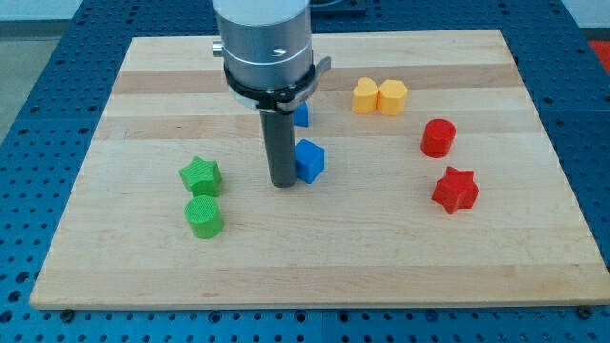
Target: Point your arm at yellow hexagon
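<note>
The yellow hexagon [393,96] sits on the wooden board [315,248] at the view's upper right, touching a yellow heart-like block [364,96] on its left. My tip [283,182] rests near the board's middle, far to the left of and below the yellow hexagon. It stands right beside a blue block [310,159], at that block's left edge. The rod hangs from the arm's grey cylinder [265,43] at the view's top.
Another blue block [301,114] is partly hidden behind the rod. A green star [201,175] and a green cylinder [204,216] lie at the left. A red cylinder [438,137] and a red star [455,190] lie at the right.
</note>
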